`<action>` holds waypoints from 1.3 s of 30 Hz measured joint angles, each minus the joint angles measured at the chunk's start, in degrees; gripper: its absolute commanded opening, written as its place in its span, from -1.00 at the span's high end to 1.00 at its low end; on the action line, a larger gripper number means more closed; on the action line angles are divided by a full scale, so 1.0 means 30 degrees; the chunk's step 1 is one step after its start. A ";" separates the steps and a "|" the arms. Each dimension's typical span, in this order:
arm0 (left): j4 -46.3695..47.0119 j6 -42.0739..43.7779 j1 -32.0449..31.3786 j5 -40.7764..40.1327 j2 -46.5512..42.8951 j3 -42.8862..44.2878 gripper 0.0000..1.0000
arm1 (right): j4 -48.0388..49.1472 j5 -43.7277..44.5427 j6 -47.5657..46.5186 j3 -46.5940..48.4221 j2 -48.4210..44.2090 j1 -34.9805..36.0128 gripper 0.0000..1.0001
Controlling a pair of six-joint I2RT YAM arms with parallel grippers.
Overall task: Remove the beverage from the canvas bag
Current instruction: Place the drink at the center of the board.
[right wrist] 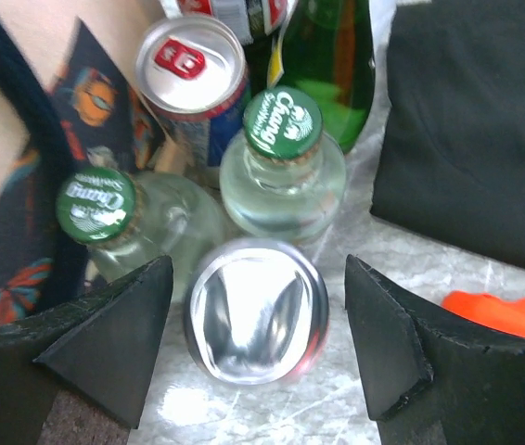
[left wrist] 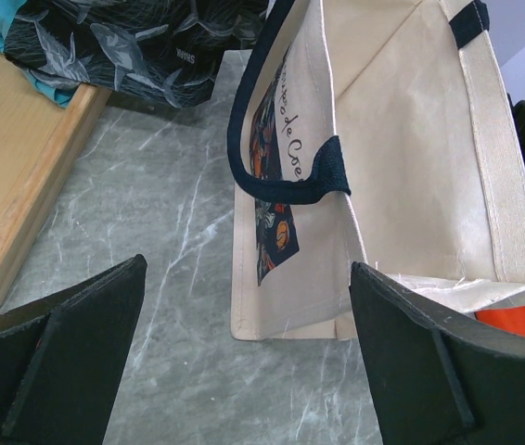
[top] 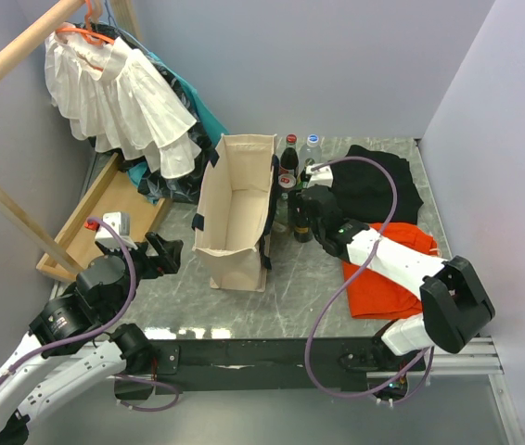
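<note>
The right claw stands open around a silver metal can, not touching it, near the tall cream canvas bag. The left claw is wide open, empty.

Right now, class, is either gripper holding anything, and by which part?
Nothing is held. The right gripper straddles the shiny silver can with gaps on both sides; the left gripper stands open, facing the cream canvas bag.

Left arm and right arm: white links, black joints (one purple cable each); fingers matte black, apparently rubber.
</note>
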 measured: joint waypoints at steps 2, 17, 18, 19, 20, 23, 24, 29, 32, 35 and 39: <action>0.0000 0.0000 0.0000 0.0000 0.0000 0.0000 -0.93 | -0.0240 0.0153 0.0000 0.0015 0.0102 0.0000 -0.61; 0.0000 0.0000 0.0000 0.0000 0.0000 0.0000 -0.93 | -0.0357 0.0896 -0.0015 0.0000 -0.0583 0.0000 -0.64; 0.0000 0.0000 0.0000 0.0000 0.0000 0.0000 -0.93 | -0.0372 0.0976 -0.0022 0.0007 -0.0670 -0.0007 -0.64; 0.0000 0.0000 0.0000 0.0000 0.0000 0.0000 -0.93 | -0.0379 0.1027 -0.0029 0.0007 -0.0750 -0.0007 -0.64; 0.0000 0.0000 0.0000 0.0000 0.0000 0.0000 -0.93 | -0.0401 0.1071 -0.0066 0.0007 -0.0794 -0.0007 -0.64; 0.0000 0.0000 0.0000 0.0007 0.0000 0.0000 -0.93 | -0.0481 0.1188 -0.0073 0.0000 -0.0860 -0.0022 -0.64; 0.0000 0.0000 0.0000 0.0000 0.0000 0.0000 -0.93 | -0.0488 0.1202 -0.0073 0.0007 -0.0867 -0.0022 -0.65; 0.0000 0.0000 0.0000 0.0000 0.0000 0.0000 -0.93 | -0.0743 0.1362 -0.0080 0.0007 -0.1158 -0.0036 -0.67; 0.0000 0.0000 0.0000 0.0000 0.0000 0.0000 -0.93 | -0.0984 0.1508 -0.0153 0.0007 -0.1698 -0.0036 -0.67; 0.0000 0.0000 0.0000 0.0000 0.0000 0.0000 -0.93 | -0.1086 0.1661 -0.0357 0.0007 -0.2608 -0.0036 -0.69; 0.0000 0.0000 0.0000 0.0000 -0.0007 0.0000 -0.93 | -0.1137 0.1931 -0.0539 0.0007 -0.3781 -0.0036 -0.74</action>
